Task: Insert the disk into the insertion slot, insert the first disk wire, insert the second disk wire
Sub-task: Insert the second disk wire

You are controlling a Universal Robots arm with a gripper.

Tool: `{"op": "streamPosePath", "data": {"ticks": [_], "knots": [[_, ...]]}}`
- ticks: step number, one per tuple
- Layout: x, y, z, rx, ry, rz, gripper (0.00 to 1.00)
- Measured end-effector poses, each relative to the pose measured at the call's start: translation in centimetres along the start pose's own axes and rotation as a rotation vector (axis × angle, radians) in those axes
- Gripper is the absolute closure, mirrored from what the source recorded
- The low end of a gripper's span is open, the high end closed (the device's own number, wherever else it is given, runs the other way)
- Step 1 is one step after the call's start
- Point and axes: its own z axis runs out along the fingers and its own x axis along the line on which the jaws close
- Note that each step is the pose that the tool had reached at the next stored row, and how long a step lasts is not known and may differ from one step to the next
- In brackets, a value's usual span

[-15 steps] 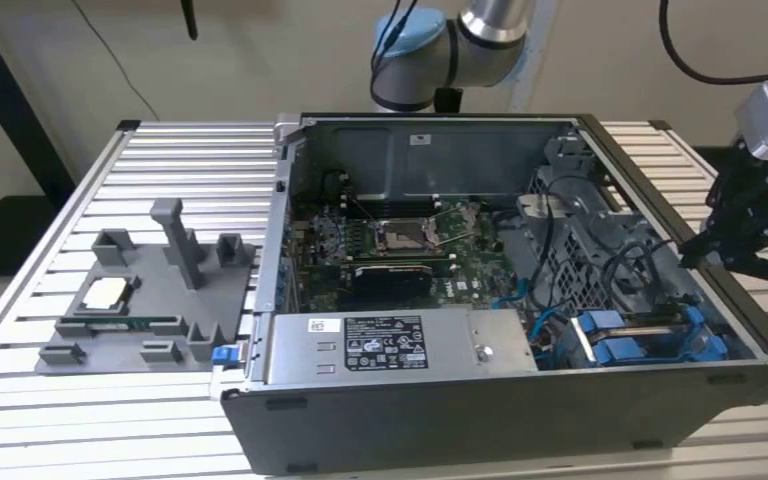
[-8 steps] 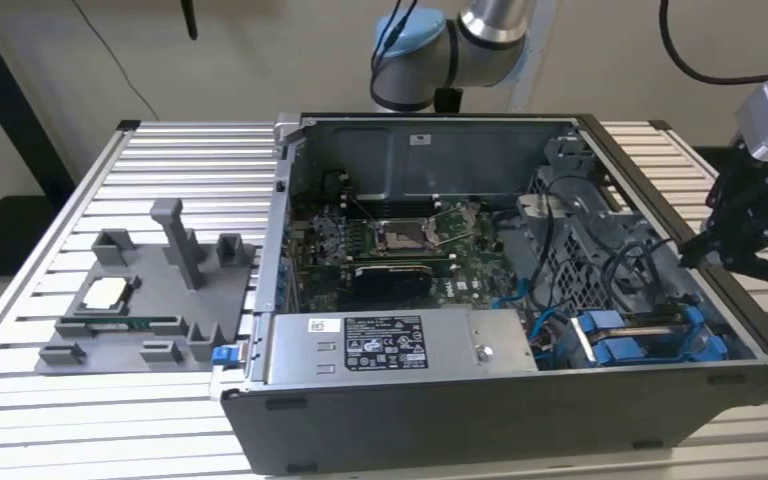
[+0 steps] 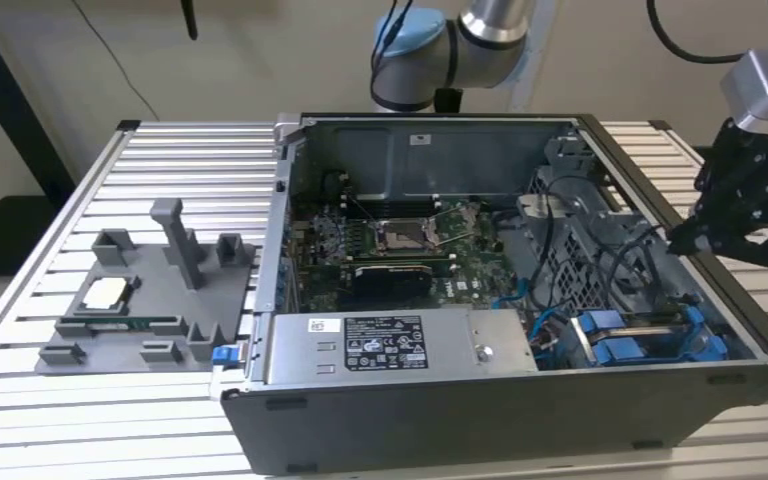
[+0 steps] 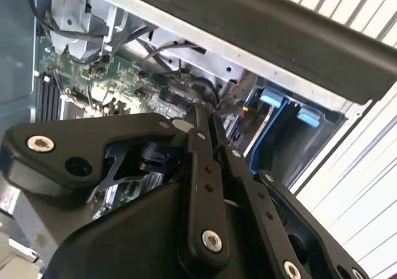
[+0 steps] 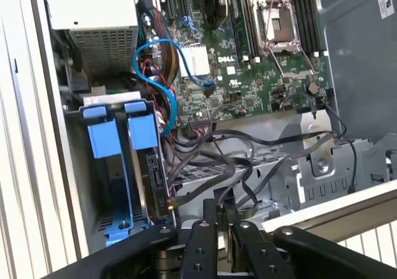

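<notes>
Hovering over the case (image 3: 491,440) wall on the exterior view's right, gripper (image 3: 704,243) with fingers (image 4: 200,167) pinched together, seemingly on something thin; black cables (image 5: 248,161) just past the tips; beyond, disk (image 5: 154,180) edgewise in the slot (image 5: 93,186), under blue tabs (image 5: 142,130).

An open computer case (image 3: 491,420) lies on its side on a slatted metal worktop (image 3: 184,170). Inside it, a green circuit board (image 3: 357,250) lies flat against the case floor, with a square metal socket (image 3: 399,236) near its middle. A grey box with a white label (image 3: 398,345) sits along the near wall of the case. At the exterior view's left of the case, a grey plastic holder (image 3: 131,320) with upright posts rests on the worktop, and a square chip (image 3: 104,293) lies on it. In the first wrist view, a thin blue cable (image 5: 134,59) loops over the board and black cables (image 5: 248,144) drape across a metal cage (image 5: 310,167).
</notes>
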Motion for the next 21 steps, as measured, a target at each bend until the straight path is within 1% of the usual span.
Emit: {"op": "streamPosePath", "data": {"ticks": [3, 8, 9, 15, 16, 17, 18, 19, 21], "knots": [[0.15, 1.18, -0.16, 0.0, 0.0, 0.0, 0.84], [0.63, 3.42, -0.06, 0.0006, -0.0002, 0.0, 0.84], [0.74, 3.72, -0.06, 0.0009, -0.0003, 0.0, 0.84], [0.76, 3.81, -0.06, 0.001, -0.0002, -0.001, 0.84], [0.75, 3.81, -0.06, 0.0014, 0.0017, 0.0, 0.84], [0.76, 3.81, -0.05, 0.0023, 0.0069, 0.0, 0.84], [0.77, 3.81, -0.03, 0.0041, 0.016, 0.0, 0.84], [0.78, 3.81, -0.01, 0.0061, 0.0267, 0.001, 0.84], [0.79, 3.8, 0.02, 0.0107, 0.0506, 0.002, 0.84]]}}
